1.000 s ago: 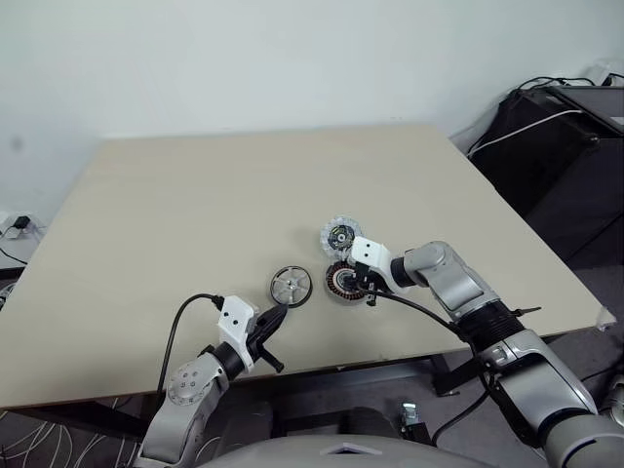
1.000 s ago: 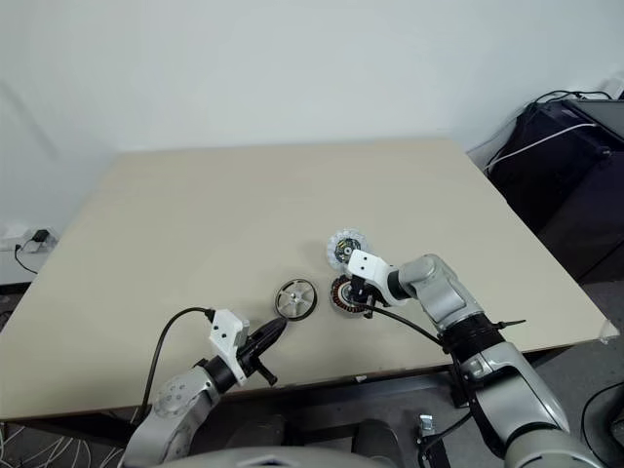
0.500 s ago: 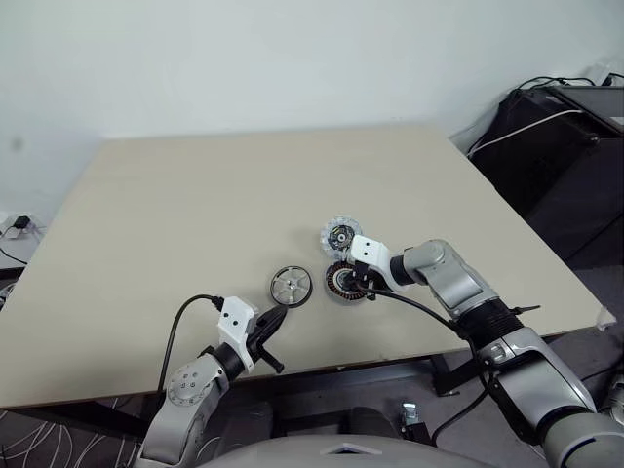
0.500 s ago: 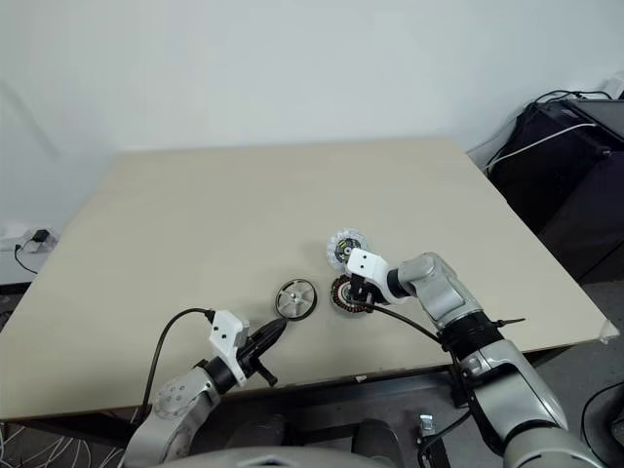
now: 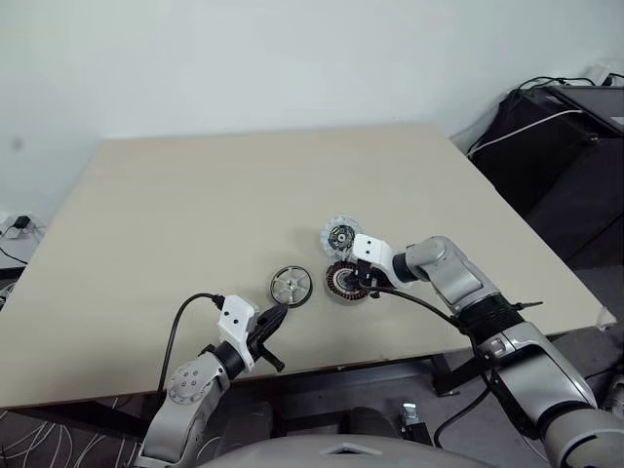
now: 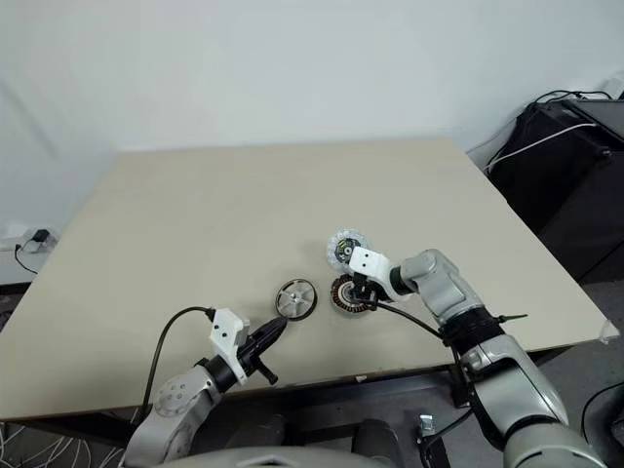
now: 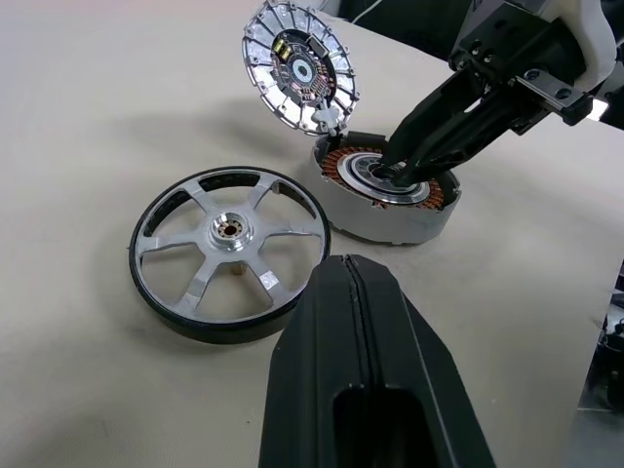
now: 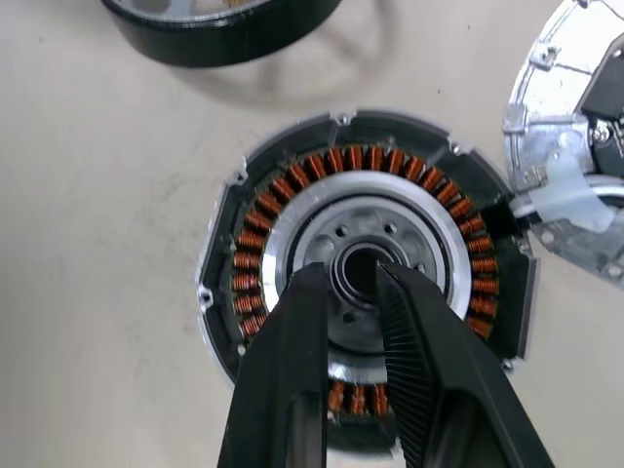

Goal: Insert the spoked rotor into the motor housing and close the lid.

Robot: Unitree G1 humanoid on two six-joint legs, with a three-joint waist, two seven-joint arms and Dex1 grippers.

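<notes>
Right gripper (image 8: 349, 285), fingers narrowly parted, tips at the silvery hub of the copper-wound dark motor housing (image 8: 366, 278). Left gripper (image 7: 359, 292), closed and empty, hovers beside the dark-rimmed spoked rotor (image 7: 230, 253). Steadying the housing first would ease insertion.

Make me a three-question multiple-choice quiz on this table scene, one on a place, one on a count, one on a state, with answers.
1. Where do the tips of the right gripper sit?
A. On the spoked disc's hub
B. At the silvery centre of the copper-wound dark ring motor housing
C. On bare table

2. How many spokes has the dark-rimmed silvery spoked rotor?
A. Three
B. Six
C. Eight

3. How does the pale scalloped silvery lid stand?
A. Flat on the housing
B. Propped up at a tilt, its lower edge by the housing's rim
C. Lying on the rotor

Answers: 1 B, the right wrist view shows the fingertips at the central hole. 2 B, the left wrist view shows six spokes round the hub. 3 B, that view shows it tilted, its finned face in sight.
</notes>
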